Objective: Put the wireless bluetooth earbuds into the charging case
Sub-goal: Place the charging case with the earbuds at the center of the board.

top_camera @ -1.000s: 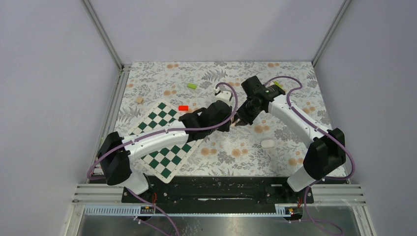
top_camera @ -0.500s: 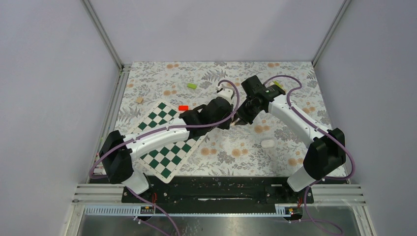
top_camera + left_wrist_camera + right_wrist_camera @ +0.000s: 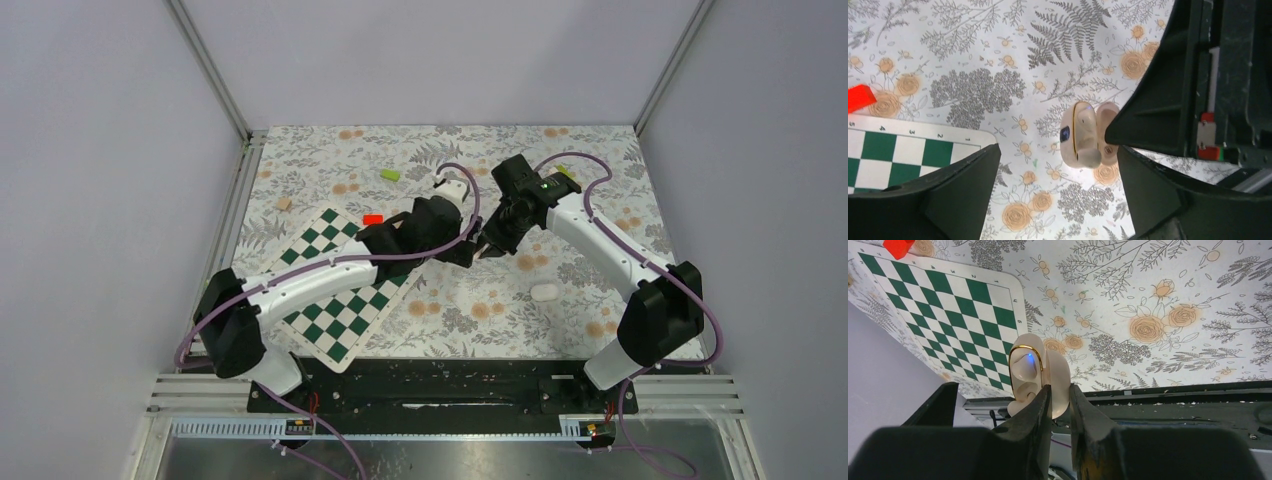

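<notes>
Charging case [image 3: 1035, 377] clamped between right gripper [image 3: 1059, 390] fingers, blue light bright in right wrist view, left gripper [image 3: 1057, 152] spread wide nearby, case hidden from overhead.

It looks like a robotics lab test cell: plain grey panels [image 3: 100, 150] in aluminium framing [image 3: 208, 70] enclose a floral-covered table [image 3: 320, 160], with two cabled robot arms [image 3: 310, 283] bolted to a black base rail [image 3: 430, 385].

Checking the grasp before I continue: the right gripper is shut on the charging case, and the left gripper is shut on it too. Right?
No. The left gripper is open, its fingers spread wide and off the charging case, as the left wrist view shows. The right gripper is shut on it.
</notes>
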Available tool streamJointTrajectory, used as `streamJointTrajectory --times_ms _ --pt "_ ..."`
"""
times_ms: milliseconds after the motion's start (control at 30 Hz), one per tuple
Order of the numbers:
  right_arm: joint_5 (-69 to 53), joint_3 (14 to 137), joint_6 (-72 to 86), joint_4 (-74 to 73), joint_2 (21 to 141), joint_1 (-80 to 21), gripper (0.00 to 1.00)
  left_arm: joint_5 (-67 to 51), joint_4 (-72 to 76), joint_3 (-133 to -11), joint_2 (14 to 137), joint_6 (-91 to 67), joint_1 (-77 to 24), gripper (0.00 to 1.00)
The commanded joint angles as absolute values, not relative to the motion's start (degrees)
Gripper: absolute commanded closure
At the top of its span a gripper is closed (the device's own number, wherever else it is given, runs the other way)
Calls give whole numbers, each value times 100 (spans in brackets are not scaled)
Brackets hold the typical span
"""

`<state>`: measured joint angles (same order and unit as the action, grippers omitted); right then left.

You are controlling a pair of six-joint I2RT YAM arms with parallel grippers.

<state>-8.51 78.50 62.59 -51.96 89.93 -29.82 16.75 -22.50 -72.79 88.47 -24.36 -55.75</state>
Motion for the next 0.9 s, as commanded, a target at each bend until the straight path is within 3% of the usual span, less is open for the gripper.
streamJointTrajectory --times_ms 0,167,533,867 --pt "-1051 7995 6182 -5244 8789 -3015 100 1700 -1734 -6975 8249 -2386 -5677 10" --pt "-1156 8110 6126 -5288 8838 -3015 100 1739 -1239 -6482 7950 -1839 -5855 26" --pt "-1168 8253 6043 -5374 8914 -3015 100 1952 -1590 -6797 8163 -1074 -5992 45" --pt "-1206 8244 6015 -5371 8950 -3015 100 2476 -2202 -7495 8544 -1311 -6149 50"
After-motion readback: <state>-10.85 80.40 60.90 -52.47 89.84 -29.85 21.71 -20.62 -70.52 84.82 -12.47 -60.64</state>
